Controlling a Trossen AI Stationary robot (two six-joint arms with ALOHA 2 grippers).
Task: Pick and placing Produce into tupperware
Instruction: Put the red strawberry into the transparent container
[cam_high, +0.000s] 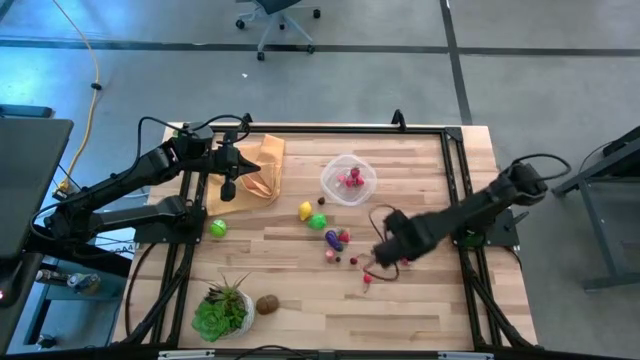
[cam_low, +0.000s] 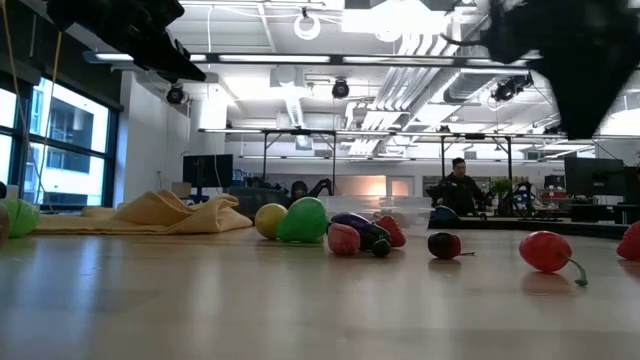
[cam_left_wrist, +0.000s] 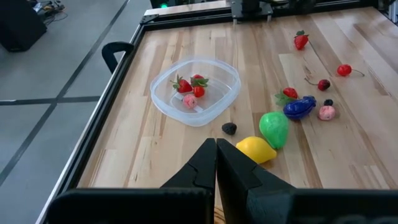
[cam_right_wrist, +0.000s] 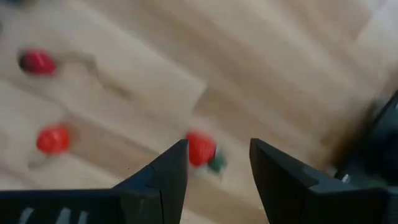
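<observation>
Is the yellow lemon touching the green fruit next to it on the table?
Cannot tell. In the left wrist view the yellow lemon and the green fruit overlap with no visible gap, and the low view also shows them overlapping, but neither view shows contact plainly.

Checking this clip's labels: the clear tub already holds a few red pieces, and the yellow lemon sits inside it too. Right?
Not quite. The clear tub holds only red and pink pieces; the yellow lemon lies outside it on the table beside the green fruit, as the left wrist view shows.
</observation>
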